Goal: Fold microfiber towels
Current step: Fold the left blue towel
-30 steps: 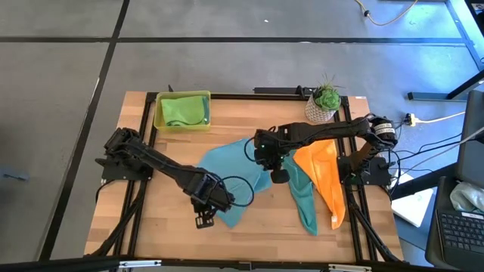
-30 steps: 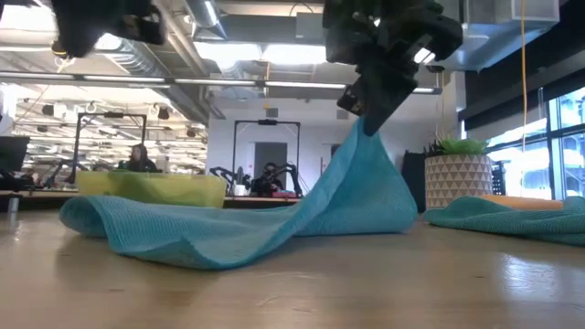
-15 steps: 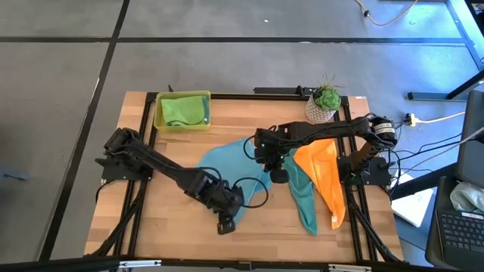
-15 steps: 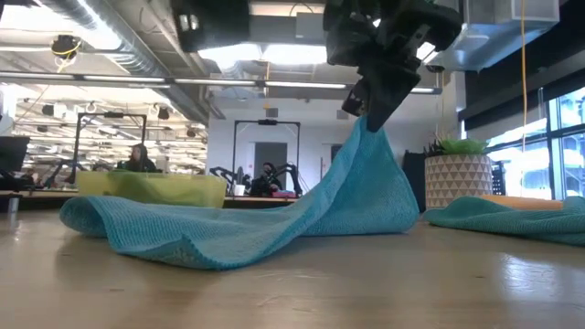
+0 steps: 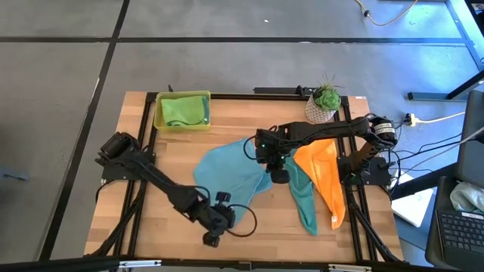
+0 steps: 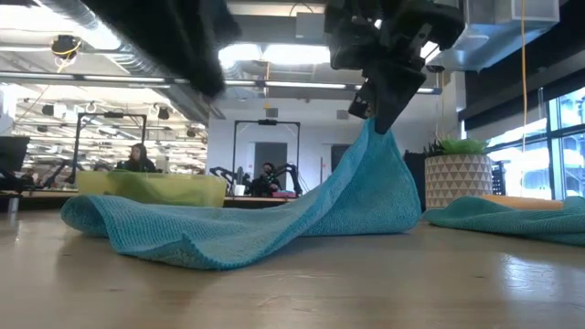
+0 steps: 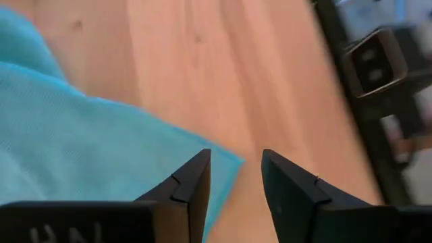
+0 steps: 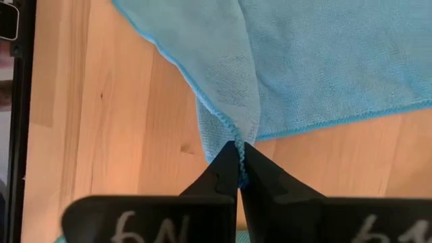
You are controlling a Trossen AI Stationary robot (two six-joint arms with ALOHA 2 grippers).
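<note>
A light blue microfiber towel (image 5: 227, 175) lies mid-table with its right corner raised. My right gripper (image 8: 237, 147) is shut on that corner, above the table (image 6: 373, 117). Near the table's front edge, my left gripper (image 7: 235, 156) stands open and tipped downward. Its two fingers stand over the towel's near corner (image 7: 226, 162), which lies on the wood; I cannot tell whether they touch it. A teal towel (image 5: 304, 202) and an orange towel (image 5: 324, 181) lie at the right. A lime green towel (image 5: 181, 110) sits in the tray. My right gripper pinches the light blue towel's hemmed corner (image 8: 233, 131) between its two fingertips, coming at it from above and slanting down. The corner is bunched into a fold there. The cloth hangs from the fingers as a slack tent (image 6: 366, 187), and the rest lies on the table.
A yellow-green tray (image 5: 160, 121) stands at the far left and a potted plant (image 5: 325, 102) at the far right. Bare wood (image 5: 166, 155) shows left of the light blue towel and along the front edge (image 5: 265, 234).
My left gripper has swung from beside the light blue towel's near part toward the table's near edge, sinking and tipping downward. My right gripper has stayed up with the raised corner, and the cloth tent below it has kept its shape.
</note>
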